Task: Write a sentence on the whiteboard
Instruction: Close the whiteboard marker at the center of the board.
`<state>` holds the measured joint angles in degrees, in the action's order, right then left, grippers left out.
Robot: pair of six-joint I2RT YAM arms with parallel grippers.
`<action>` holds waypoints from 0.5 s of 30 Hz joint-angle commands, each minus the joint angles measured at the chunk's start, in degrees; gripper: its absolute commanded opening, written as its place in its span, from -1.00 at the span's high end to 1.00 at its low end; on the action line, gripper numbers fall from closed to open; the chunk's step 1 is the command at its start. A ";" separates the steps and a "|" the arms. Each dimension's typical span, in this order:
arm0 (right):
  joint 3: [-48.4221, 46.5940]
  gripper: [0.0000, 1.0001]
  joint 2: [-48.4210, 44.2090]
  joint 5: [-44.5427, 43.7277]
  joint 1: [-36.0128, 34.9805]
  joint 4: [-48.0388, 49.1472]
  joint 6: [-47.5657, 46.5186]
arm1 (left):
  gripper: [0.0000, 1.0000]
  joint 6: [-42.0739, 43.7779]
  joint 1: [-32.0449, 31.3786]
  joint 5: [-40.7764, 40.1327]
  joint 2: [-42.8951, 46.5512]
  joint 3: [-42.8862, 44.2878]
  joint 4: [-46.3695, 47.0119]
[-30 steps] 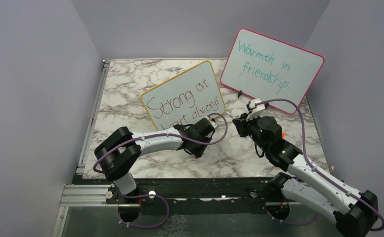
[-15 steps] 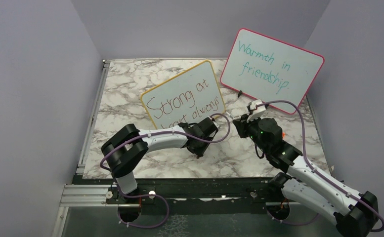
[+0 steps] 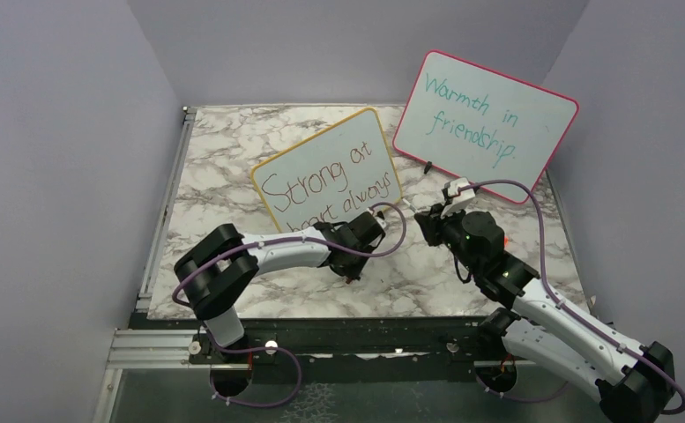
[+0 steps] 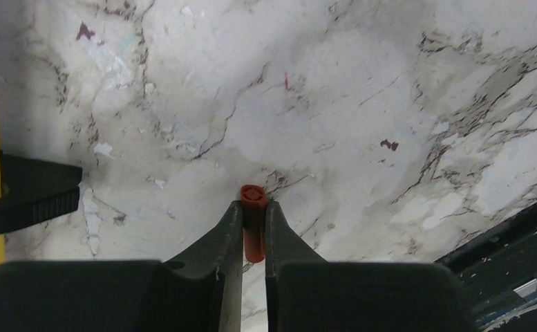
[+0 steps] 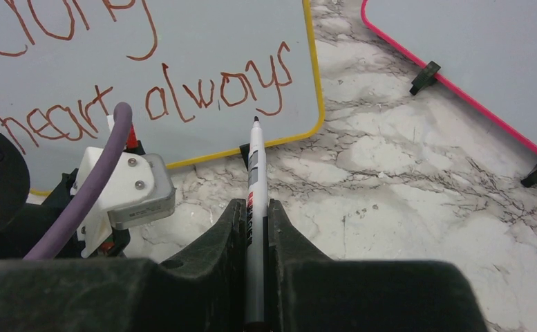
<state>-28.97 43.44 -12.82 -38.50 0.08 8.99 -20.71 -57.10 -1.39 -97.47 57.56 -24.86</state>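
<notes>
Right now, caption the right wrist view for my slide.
Right fingers grip an uncapped marker, tip aimed at the whiteboard just under the sentence.

Table (image 3: pixel 224 150): white marble-pattern top, grey-brown veins, a few small dark stains. Plain lavender walls (image 3: pixel 56 132) stand left of the table, behind it and to its right. Aluminium rail (image 3: pixel 145 348) and black bar (image 3: pixel 365 333) along its near edge; metal strip (image 3: pixel 164 211) down its left edge. Light even, shadows soft.
</notes>
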 commanded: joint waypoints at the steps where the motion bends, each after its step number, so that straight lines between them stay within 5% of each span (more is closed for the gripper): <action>1: 0.80 0.99 -0.30 1.59 0.10 2.84 0.11 | 1.00 -2.82 -0.07 -2.32 4.59 -2.89 0.83; 15: 4.70 0.99 -2.77 12.52 0.09 13.20 1.36 | 1.00 -14.97 4.79 -6.65 26.47 -12.44 18.26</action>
<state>-25.89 42.09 -4.93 -38.50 6.72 9.19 -30.55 -53.91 -4.89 -76.42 46.85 -14.48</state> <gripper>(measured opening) 0.158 0.122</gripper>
